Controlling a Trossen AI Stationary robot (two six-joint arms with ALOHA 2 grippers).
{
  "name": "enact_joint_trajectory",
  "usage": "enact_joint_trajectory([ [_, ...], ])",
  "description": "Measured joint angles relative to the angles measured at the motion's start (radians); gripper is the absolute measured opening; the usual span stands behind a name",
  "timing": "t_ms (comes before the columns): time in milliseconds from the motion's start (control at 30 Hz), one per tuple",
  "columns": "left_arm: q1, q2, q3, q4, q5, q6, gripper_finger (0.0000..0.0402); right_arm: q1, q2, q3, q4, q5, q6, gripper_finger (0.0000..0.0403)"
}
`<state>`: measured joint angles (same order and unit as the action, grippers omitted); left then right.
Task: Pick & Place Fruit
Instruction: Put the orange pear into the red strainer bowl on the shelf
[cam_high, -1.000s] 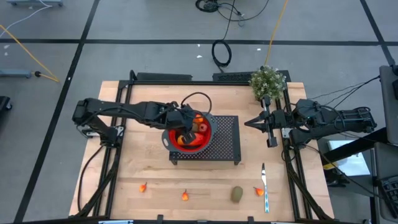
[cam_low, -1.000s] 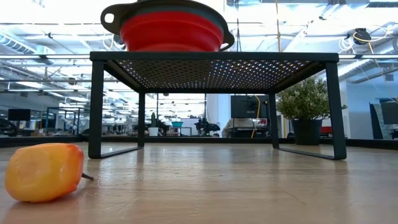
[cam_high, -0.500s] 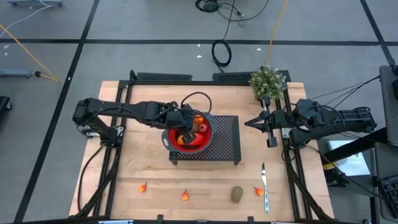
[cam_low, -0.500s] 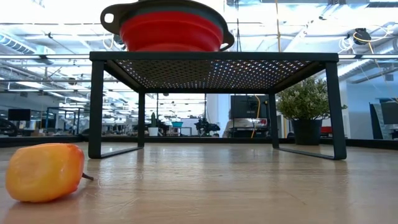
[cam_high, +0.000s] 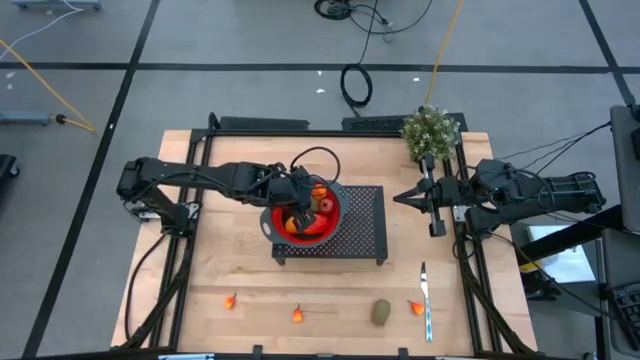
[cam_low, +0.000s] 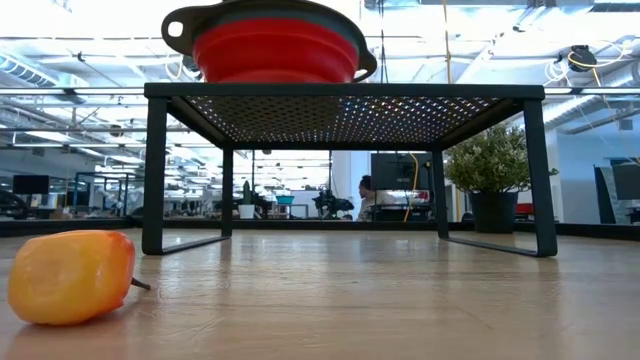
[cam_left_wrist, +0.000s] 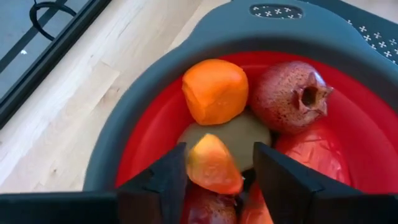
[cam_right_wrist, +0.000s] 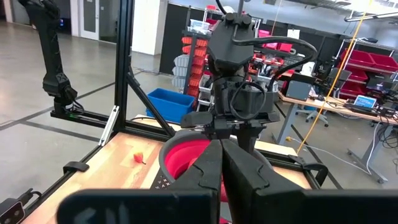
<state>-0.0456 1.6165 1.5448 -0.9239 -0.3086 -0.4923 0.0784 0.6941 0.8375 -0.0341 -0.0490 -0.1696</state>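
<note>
High view: the left arm reaches across the wooden desk (cam_high: 230, 270) to a red collapsible colander (cam_high: 272, 222) with a grey rim, which sits on a black perforated rack (cam_high: 362, 225) near the middle. The left pincer (cam_high: 297, 208) hangs just inside the colander, above the toy fruit piled there.

In the left wrist view its fingers (cam_left_wrist: 163, 177) stand apart on either side of a small orange-red piece (cam_left_wrist: 212, 165); whether they touch it cannot be told. That piece lies on a brownish-green oval (cam_left_wrist: 239, 134), with a blocky orange piece (cam_left_wrist: 214, 89) and a dark red pomegranate (cam_left_wrist: 290, 94) just beyond, all inside the red bowl.

More fruit lies along the desk's near edge: a tiny orange bit (cam_high: 231, 299), another (cam_high: 297, 314), a brownish-green oval (cam_high: 381, 312) and an orange-red bit (cam_high: 415, 307) just beside a silver utensil with a light-blue handle (cam_high: 426, 300).

The right arm waits at the desk's right side, its pincer (cam_high: 402, 198) pressed together and pointing toward the rack, near a bushy potted plant (cam_high: 430, 130) at the far corner.

In the low view a yellow-orange fruit (cam_low: 70, 276) rests on the desk in front of the rack, and a person (cam_low: 366, 190) shows in the room far behind.
</note>
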Motion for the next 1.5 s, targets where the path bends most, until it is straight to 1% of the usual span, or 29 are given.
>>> enact_joint_trajectory([
  [167, 0.015, -0.026, 0.01, -0.006, 0.013, -0.02, 0.0214, 0.0, 0.0, 0.0, 0.0, 0.0, 0.0, 0.0004],
  [333, 0.012, -0.08, 0.097, -0.025, 0.038, -0.109, 0.0212, 0.0, 0.0, 0.0, 0.0, 0.0, 0.0, 0.0004],
  [433, -0.023, -0.105, 0.131, -0.049, 0.047, -0.122, 0.0197, 0.0, 0.0, 0.0, 0.002, 0.0, 0.0, 0.0004],
  [567, -0.08, -0.144, 0.137, -0.088, 0.05, -0.183, 0.0168, 0.0, 0.0, 0.0, 0.0, 0.0, 0.0, 0.0004],
  [733, -0.168, -0.178, 0.137, -0.192, 0.05, -0.316, 0.0127, 0.0, 0.0, 0.0, 0.0, 0.0, 0.0, 0.0004],
  [933, -0.288, -0.18, 0.137, -0.326, 0.051, -0.483, 0.0084, 0.0, 0.0, 0.0, 0.0, 0.0, 0.0, 0.0004],
  [1067, -0.372, -0.18, 0.137, -0.355, 0.088, -0.582, 0.0056, 0.0, 0.0, 0.0, 0.0, 0.0, 0.0, 0.0004],
  [1267, -0.501, -0.179, 0.137, -0.36, 0.091, -0.731, 0.001, 0.0, 0.0, 0.0, -0.001, -0.001, 0.0, 0.0004],
  [1367, -0.565, -0.179, 0.137, -0.36, 0.079, -0.806, 0.0005, 0.0, 0.0, 0.0, -0.001, 0.0, 0.0, 0.0004],
  [1500, -0.648, -0.179, 0.121, -0.357, 0.021, -0.919, 0.001, 0.0, 0.0, 0.0, -0.002, -0.001, 0.0, 0.0004],
])
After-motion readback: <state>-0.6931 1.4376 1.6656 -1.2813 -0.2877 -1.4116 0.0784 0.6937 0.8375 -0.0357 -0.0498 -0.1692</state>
